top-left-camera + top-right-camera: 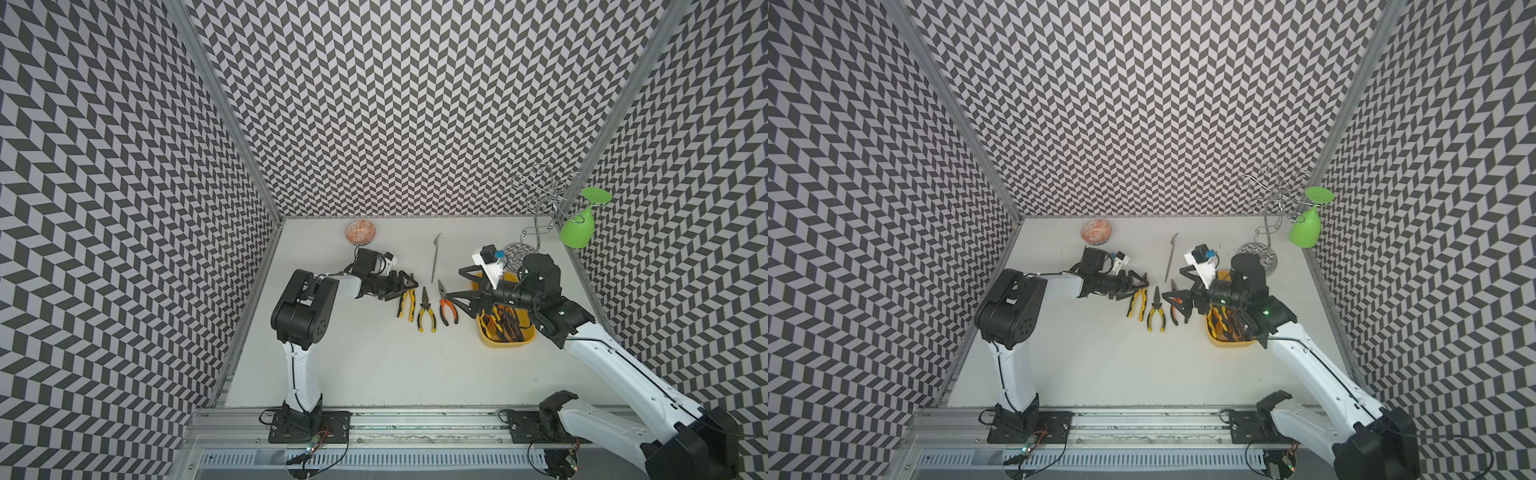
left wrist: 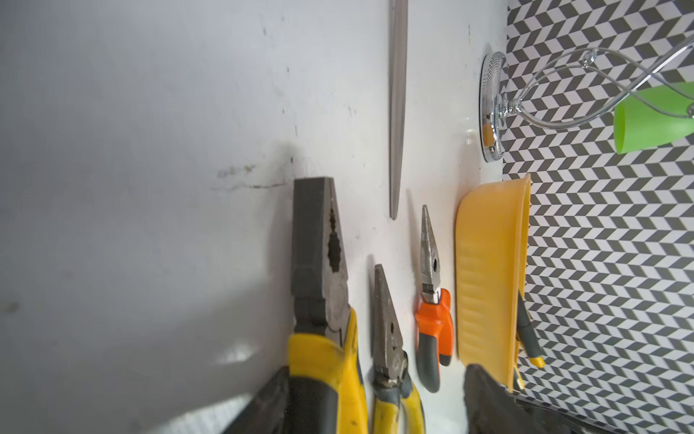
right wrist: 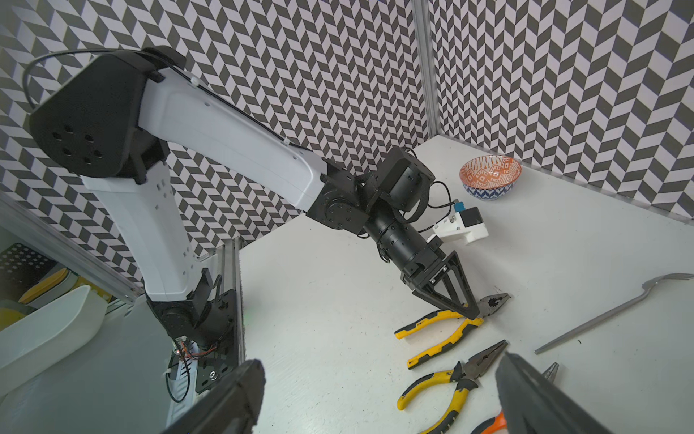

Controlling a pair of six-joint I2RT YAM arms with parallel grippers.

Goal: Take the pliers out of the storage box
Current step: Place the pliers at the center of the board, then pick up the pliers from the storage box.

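Three pliers lie side by side on the white table: yellow-and-black combination pliers point(image 1: 406, 302) point(image 2: 326, 300), yellow-and-black long-nosed pliers point(image 1: 425, 309) point(image 3: 454, 375), and orange-and-black long-nosed pliers point(image 1: 446, 305) point(image 2: 432, 300). My left gripper point(image 1: 405, 286) point(image 2: 375, 406) is low over the combination pliers' joint, open, its fingers wide apart on either side. The yellow storage box point(image 1: 507, 341) point(image 2: 488, 270) on the right holds several more pliers point(image 1: 500, 322). My right gripper point(image 1: 455, 284) point(image 3: 379, 398) hovers open and empty between the box and the orange pliers.
An orange patterned bowl point(image 1: 360, 232) sits at the back left. A thin grey utensil point(image 1: 435, 257) lies behind the pliers. At the back right, behind the box, stands a wire rack point(image 1: 536, 203) with a green glass point(image 1: 579, 226) hanging from it.
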